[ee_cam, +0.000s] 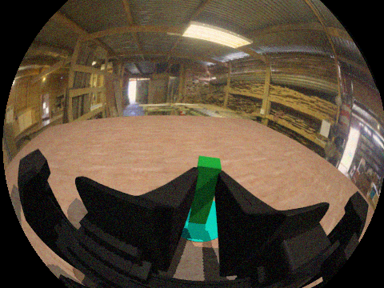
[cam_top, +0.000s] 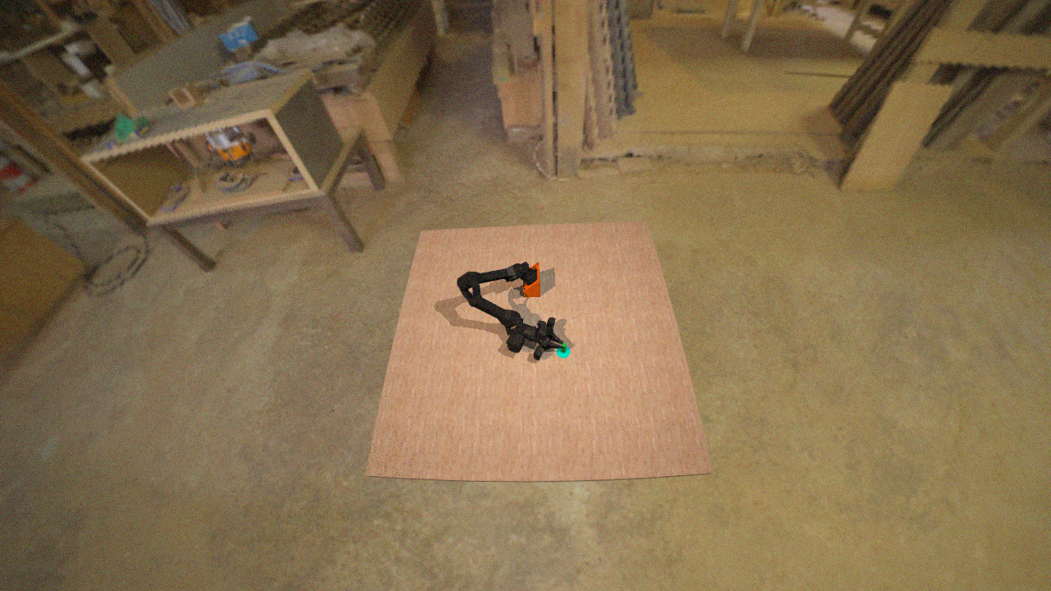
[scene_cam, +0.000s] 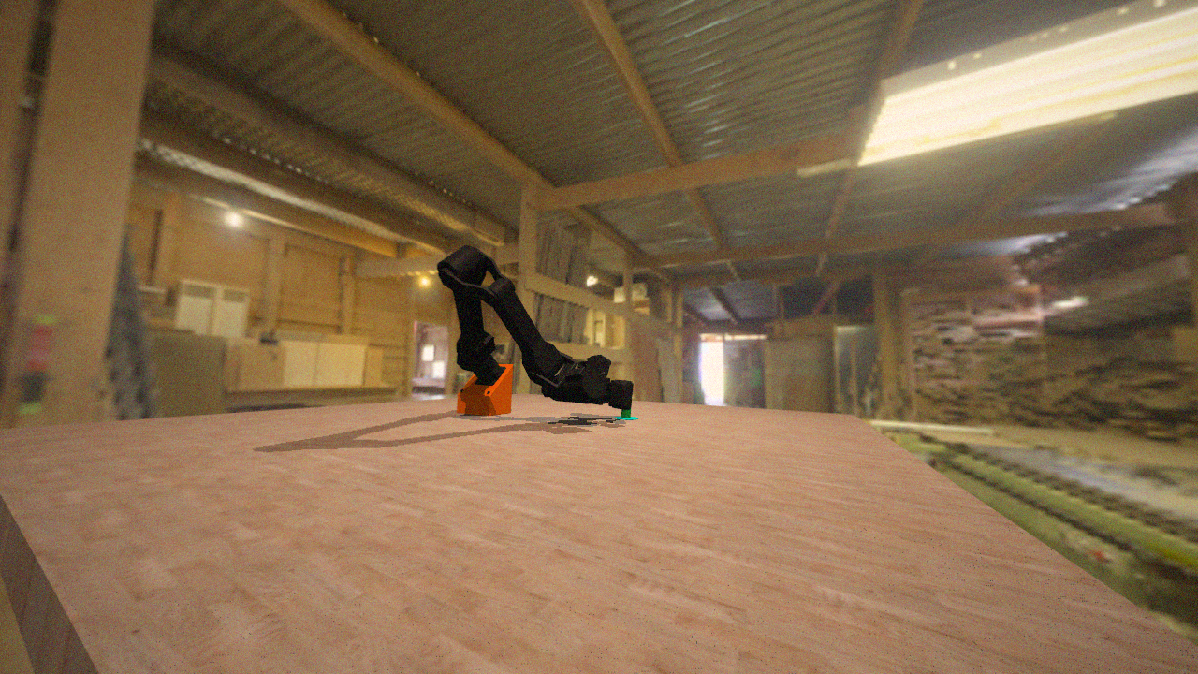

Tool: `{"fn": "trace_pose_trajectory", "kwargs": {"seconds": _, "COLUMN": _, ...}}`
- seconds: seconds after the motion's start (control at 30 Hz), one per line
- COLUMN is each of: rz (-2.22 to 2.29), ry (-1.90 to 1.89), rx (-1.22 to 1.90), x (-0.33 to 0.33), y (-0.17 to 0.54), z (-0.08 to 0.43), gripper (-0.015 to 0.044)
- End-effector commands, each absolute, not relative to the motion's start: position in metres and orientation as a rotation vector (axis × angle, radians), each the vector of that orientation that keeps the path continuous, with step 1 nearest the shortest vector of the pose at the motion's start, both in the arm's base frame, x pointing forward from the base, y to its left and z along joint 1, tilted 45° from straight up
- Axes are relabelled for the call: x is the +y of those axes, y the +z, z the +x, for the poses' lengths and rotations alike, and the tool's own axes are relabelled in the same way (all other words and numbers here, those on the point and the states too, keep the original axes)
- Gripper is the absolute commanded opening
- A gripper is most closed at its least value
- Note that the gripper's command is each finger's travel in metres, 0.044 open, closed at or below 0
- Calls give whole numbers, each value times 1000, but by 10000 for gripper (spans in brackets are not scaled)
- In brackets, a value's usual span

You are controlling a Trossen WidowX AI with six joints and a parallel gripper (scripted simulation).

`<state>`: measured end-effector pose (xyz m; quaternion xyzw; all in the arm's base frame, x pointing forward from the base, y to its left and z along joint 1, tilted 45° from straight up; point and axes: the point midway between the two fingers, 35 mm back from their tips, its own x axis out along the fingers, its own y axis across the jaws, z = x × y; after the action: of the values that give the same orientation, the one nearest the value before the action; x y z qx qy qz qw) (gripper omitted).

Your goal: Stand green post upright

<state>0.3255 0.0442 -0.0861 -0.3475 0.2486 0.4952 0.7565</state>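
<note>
A timber workshop with a corrugated roof surrounds the square wooden board (cam_top: 470, 411) I work on, which lies on a dusty concrete floor. My orange base (scene_cam: 486, 392) sits a little toward the board's far edge, and my arm reaches from it toward the middle of the board. My gripper (ee_cam: 207, 174) is pinched narrow on the green post (ee_cam: 206, 192), which stands close to upright between my fingers, leaning slightly at the top in the wrist view. Its foot is down at the cyan circle (ee_cam: 202, 229), near the board's centre; from the side the post (scene_cam: 624, 412) looks to be touching or just above the disc (scene_cam: 626, 417), though I cannot tell whether it truly bears on it. I judge the step in hand to be the set-down and release. To do it well I should settle the foot flat before loosening, part both fingers evenly so neither side drags the post over, then back away along my own line without brushing it. Counting: one post, one circle, one arm, one gripper.
</note>
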Motion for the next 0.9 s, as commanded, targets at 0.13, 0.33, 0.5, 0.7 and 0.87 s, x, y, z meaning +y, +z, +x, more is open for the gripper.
{"fn": "trace_pose_trajectory", "kwargs": {"seconds": 0.13, "rz": -762, "ry": 1081, "rx": 533, "x": 44, "y": -86, "z": 327, "gripper": 233}}
{"fn": "trace_pose_trajectory", "kwargs": {"seconds": 0.33, "rz": -762, "ry": 1081, "rx": 533, "x": 44, "y": -86, "z": 327, "gripper": 390}}
{"fn": "trace_pose_trajectory", "kwargs": {"seconds": 0.5, "rz": -764, "ry": 1082, "rx": 533, "x": 57, "y": -72, "z": 329, "gripper": 400}}
{"fn": "trace_pose_trajectory", "kwargs": {"seconds": 0.7, "rz": -766, "ry": 1084, "rx": 525, "x": 89, "y": -40, "z": 328, "gripper": 400}}
{"fn": "trace_pose_trajectory", "kwargs": {"seconds": 0.87, "rz": -762, "ry": 1085, "rx": 517, "x": 107, "y": -22, "z": 325, "gripper": 400}}
